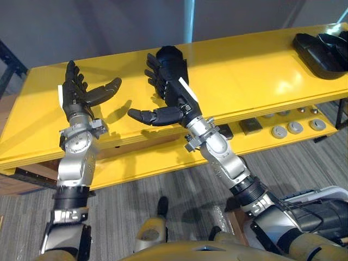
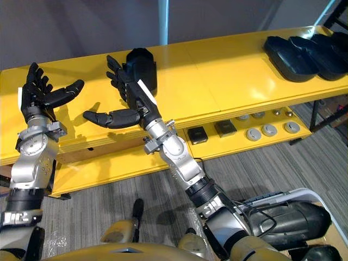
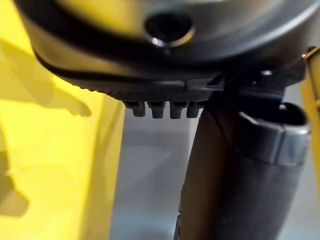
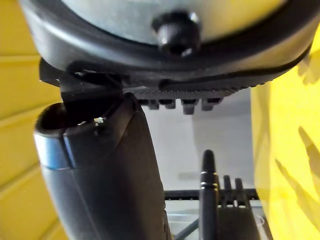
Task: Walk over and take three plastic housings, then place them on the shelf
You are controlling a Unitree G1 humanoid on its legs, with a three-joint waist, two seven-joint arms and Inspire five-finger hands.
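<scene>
Yellow shelving fills the upper half of the head views, with a grey wall behind it and grey carpet (image 1: 163,187) below. The broad yellow top board (image 1: 261,76) runs from lower left to upper right. Beneath it, a lower yellow board (image 2: 234,148) carries small round grey parts (image 1: 295,128) and dark square parts.

One black plastic housing, a low, long shell, lies flat on the top board at upper centre. More black plastic housings (image 2: 296,51) lie overlapped at the upper right corner, well apart from it.

The right hand (image 2: 133,98) is held released, its fingers spread just left of the lone housing and its thumb stretched away toward the lower left. Nothing is grasped. Whether the fingers touch the housing's wall cannot be told. The left hand (image 1: 76,98) is also held released, fingers straight, above the board at upper left and apart from every housing.

The step in hand is judged to concern the lone housing. Whether it is being taken or has been set down cannot be told.

If it is to be taken, the thumb should be brought round to the wall opposite the fingers before any closing. The grip is best placed low on the body, since the housing is low and lies flat. If it has been set down, the hand should be drawn off sideways without brushing the wall.
</scene>
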